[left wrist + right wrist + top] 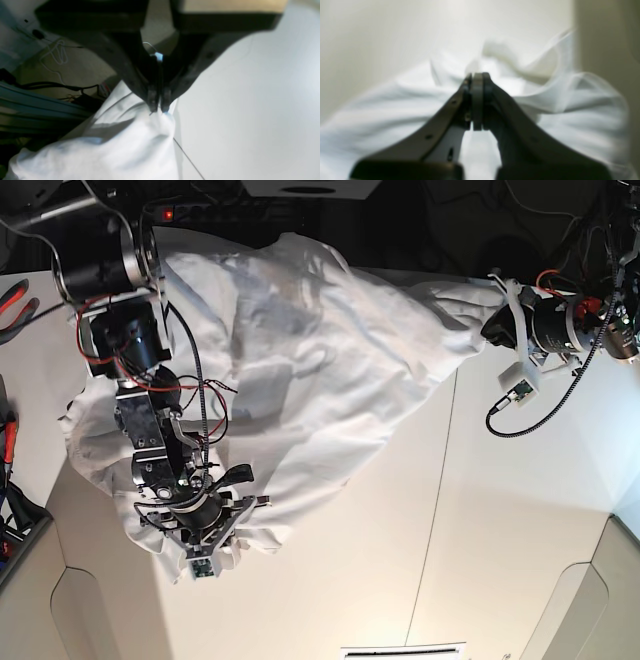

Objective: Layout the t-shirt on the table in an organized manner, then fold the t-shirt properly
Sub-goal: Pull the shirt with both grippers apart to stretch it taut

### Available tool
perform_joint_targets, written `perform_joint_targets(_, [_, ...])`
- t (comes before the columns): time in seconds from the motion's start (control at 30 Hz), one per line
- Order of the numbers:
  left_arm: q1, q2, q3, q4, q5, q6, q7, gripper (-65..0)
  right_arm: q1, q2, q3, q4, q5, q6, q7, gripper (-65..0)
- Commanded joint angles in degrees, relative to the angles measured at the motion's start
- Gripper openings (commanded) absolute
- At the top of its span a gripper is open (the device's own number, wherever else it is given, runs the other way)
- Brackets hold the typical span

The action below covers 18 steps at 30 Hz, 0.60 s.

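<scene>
The white t-shirt (320, 360) lies crumpled and stretched across the far part of the table (450, 530). One corner is pulled out to the right, where my left gripper (492, 322) is shut on it. In the left wrist view the left gripper (158, 110) pinches a bunch of t-shirt (120, 150) fabric well above the table (250, 112), near its edge. My right gripper (240, 474) moves over the shirt's near left part. In the right wrist view the right gripper (477, 75) is shut, with the rumpled t-shirt (382, 107) beyond it; no cloth shows between its jaws.
A thin dark seam (435, 510) runs across the table. Red-handled pliers (15, 300) lie at the left edge and a power strip (200, 212) sits behind the shirt. Cables (55, 86) lie on the floor beyond the table edge.
</scene>
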Motion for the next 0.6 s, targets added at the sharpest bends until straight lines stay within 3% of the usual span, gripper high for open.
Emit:
perform_joint_targets(0.0, [-0.28,-0.83,-0.5,0.9,-0.46,0.02,-0.63,-65.0,3.28,-0.76,0.2,-3.58,-0.04,0.09,1.84,-65.0])
perform_joint_targets(0.17, [-0.26,-0.85,-0.5,0.9,-0.46,-0.24,-0.55,-65.0,8.57,-1.42,0.2,-21.73,-2.75,-0.46,6.32,-65.0])
perform_joint_targets(0.37, [-0.22,-0.85,-0.5,0.9,-0.46,-1.51,2.03,-65.0,8.7,3.5,0.24,-25.31,-6.47,-10.75,6.82,-65.0])
perform_joint_targets(0.57, [-0.26,-0.98,-0.5,0.9,1.25,-1.51,1.99,-65.0,8.55,8.57,0.5,-25.31,-6.32,-11.08,6.64,-65.0])
